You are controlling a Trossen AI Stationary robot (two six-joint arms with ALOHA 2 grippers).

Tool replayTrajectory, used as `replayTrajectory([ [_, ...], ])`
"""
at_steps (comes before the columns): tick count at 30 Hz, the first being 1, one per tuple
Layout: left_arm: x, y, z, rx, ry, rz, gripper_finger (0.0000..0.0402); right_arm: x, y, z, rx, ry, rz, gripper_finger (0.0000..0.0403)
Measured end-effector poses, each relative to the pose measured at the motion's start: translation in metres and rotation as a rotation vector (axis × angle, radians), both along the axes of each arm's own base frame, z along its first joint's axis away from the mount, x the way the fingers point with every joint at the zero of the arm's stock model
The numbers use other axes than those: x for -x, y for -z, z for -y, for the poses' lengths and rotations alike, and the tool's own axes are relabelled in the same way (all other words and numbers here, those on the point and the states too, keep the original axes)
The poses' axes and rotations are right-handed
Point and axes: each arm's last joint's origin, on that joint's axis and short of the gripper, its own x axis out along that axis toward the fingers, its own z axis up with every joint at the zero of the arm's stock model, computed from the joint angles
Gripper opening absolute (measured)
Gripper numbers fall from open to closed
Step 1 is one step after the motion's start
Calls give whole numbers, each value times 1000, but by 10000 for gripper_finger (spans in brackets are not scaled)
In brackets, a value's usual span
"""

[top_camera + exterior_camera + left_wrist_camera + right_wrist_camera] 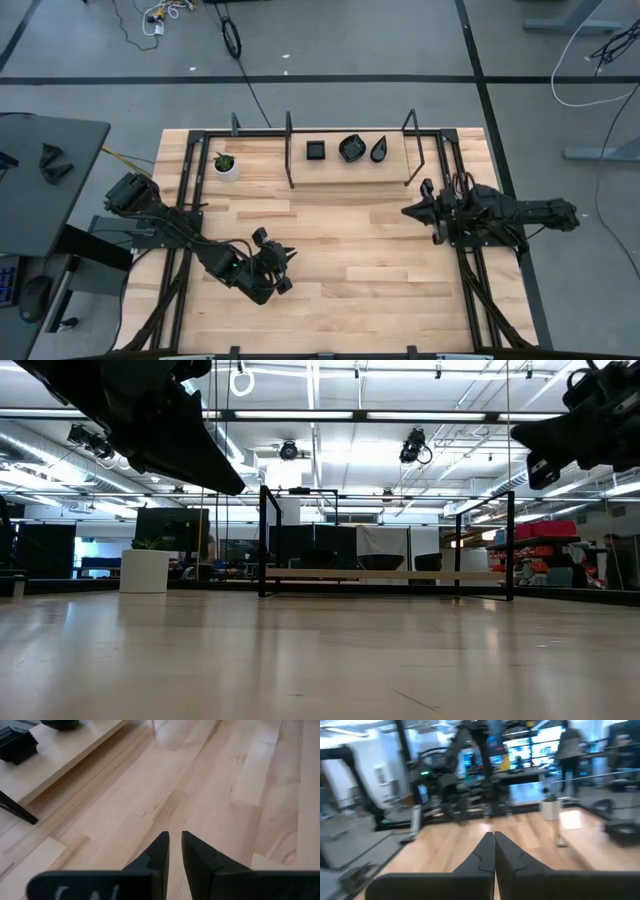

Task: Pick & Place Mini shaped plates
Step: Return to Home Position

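Three mini shaped plates, all glossy black, rest on a low wooden shelf (345, 165) at the table's far edge: a square one (315, 149), a rounded one (351, 148) and a teardrop one (379, 151). My left gripper (175, 838) hovers over the bare table near its front left (282, 265). It slants down toward the right, its fingers a narrow gap apart with nothing between them. My right gripper (494, 836) is shut and empty. It is held level above the table's right side (408, 211) and points toward the left edge.
A small white pot with a green plant (226, 165) stands at the far left beside the shelf. Black metal posts (289, 150) frame the shelf. The wide wooden tabletop (350, 250) lies between the two arms. Beyond the table there is room furniture.
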Motion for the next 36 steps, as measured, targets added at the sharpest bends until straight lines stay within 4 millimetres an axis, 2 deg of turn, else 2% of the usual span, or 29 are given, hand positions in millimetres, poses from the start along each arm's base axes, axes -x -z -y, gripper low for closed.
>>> replayTrajectory([
  [6, 0, 0, 0, 9, -4, 5, 55, -1, 6, 2, -15, 60, -62, 2],
  [14, 2, 0, 3, 3, 10, 1, 55, -3, 8, 3, 53, 76, -87, 2],
  [24, 10, 0, 14, -65, 67, -20, 55, -3, 8, 2, 47, 72, -88, 16],
  [29, 8, 0, 21, -46, 253, -98, 24, -3, 8, 2, 44, 69, -88, 18],
  [31, 5, -1, 20, -45, 275, -92, 8, -3, 8, 2, 44, 69, -88, 18],
  [36, -4, -5, 11, -97, 298, -94, 6, -3, 8, 2, 44, 69, -89, 18],
])
